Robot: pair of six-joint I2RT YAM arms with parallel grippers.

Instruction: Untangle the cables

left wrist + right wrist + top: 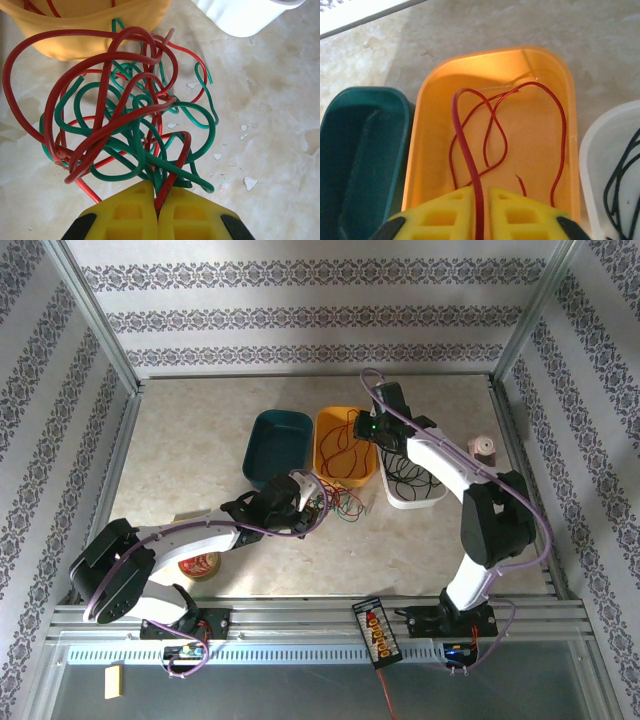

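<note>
Three bins are set in a row at mid-table: left bin point(278, 420), middle bin point(328, 435), right bin point(415, 503), each just beside the next, with the right bin set slightly nearer. Loose cable loops point(350, 455) are laid in the middle bin. A cable coil point(405, 478) is laid in the right bin. The tangled bundle point(125, 125) is located just in front of the middle bin, one strand pinched in the left gripper point(157, 210) on its near side. The right gripper point(481, 215) is positioned over the middle bin, a strand passing between its fingers. A roll point(484, 448) is stood behind and right of the right bin. A tin point(200, 565) is placed near-left, beside the left arm. A phone-like device with a lit display is laid at a tilt on the front rail, between the arm bases.
</note>
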